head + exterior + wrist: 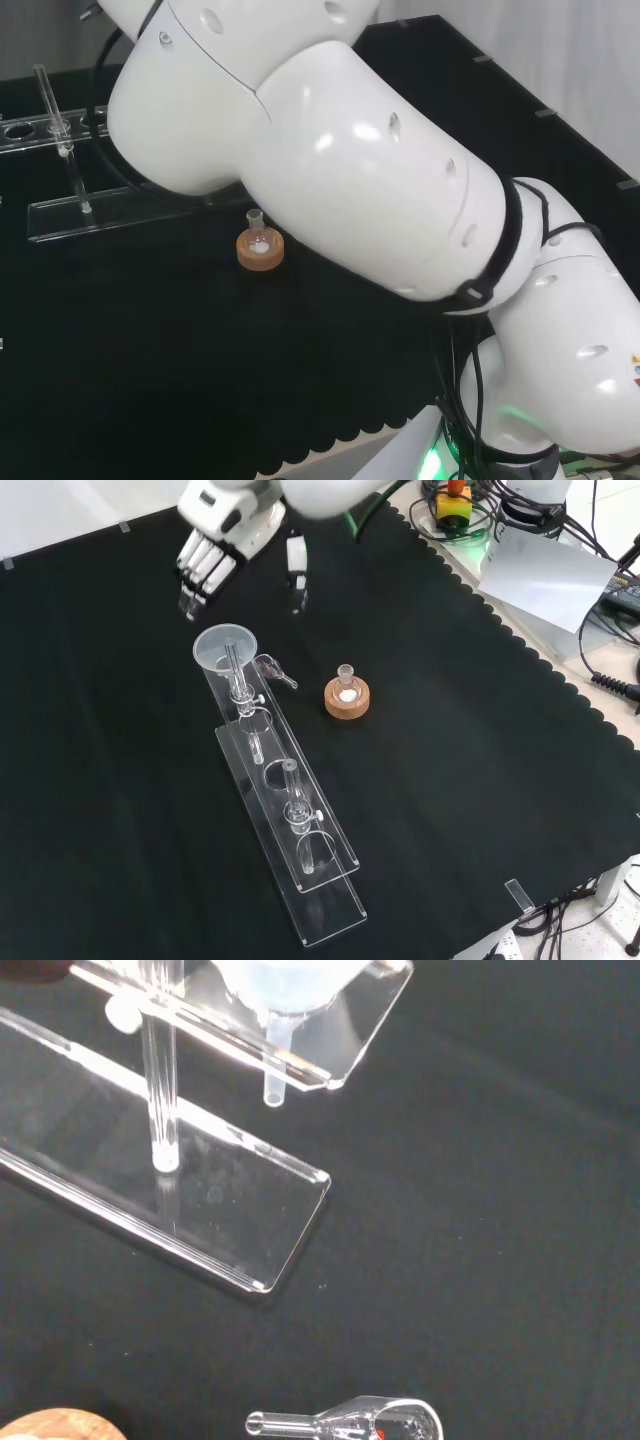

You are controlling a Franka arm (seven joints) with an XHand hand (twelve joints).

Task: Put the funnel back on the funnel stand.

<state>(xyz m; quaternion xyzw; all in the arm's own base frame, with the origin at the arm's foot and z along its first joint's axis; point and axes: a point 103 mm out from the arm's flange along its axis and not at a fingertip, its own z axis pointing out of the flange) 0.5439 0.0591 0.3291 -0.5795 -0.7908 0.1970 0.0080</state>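
The hand (215,545) hangs over the far end of the counter (480,730) in the front view. Its fingers (197,575) point down and are nearly straight, a little apart from the thumb (296,575). They hold nothing and touch nothing.

The funnel (226,646) sits in the stand (285,820), just below the fingers in the front view. Its wide mouth faces up and its thin stem goes down through the hole at the end of the stand nearest the fingers. In the wrist view the funnel's stem (272,1065) pokes out under the top plate and ends above the bottom plate.

A small glass piece (275,670) lies on its side on the cloth, just beside the stand, on the thumb's side of the funnel. A cork ring (347,697) with a small flask (346,674) on it stands farther from the fingers, apart from the stand. In the head view the cork ring sits left of the big white arm (330,150).
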